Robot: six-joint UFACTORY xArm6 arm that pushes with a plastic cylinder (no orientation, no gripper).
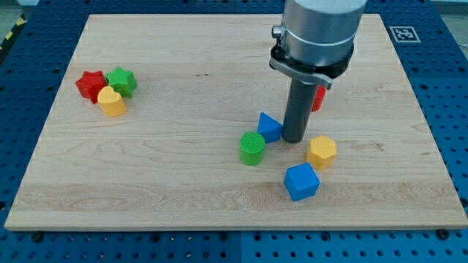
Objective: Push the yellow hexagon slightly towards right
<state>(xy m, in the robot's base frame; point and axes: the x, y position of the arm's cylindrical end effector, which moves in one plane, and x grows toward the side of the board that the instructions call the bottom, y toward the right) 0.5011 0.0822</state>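
Rod beside yellow hexagon [322, 151]
My tip [294, 139], a bare rod without jaws, stands just left of the hexagon, between it and the blue triangle [269, 126].

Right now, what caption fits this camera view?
My tip rests just left of the yellow hexagon, beside the blue triangle.

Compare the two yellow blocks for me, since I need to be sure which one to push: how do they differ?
Shape: the yellow hexagon has flat faceted sides; the yellow heart is rounded and lobed.
Place: the hexagon lies right of centre, just right of my tip; the heart lies far at the view's left.
Neighbours: the heart touches the red star and green star; the hexagon stands apart, above the blue cube.
Both are yellow and similar in size.
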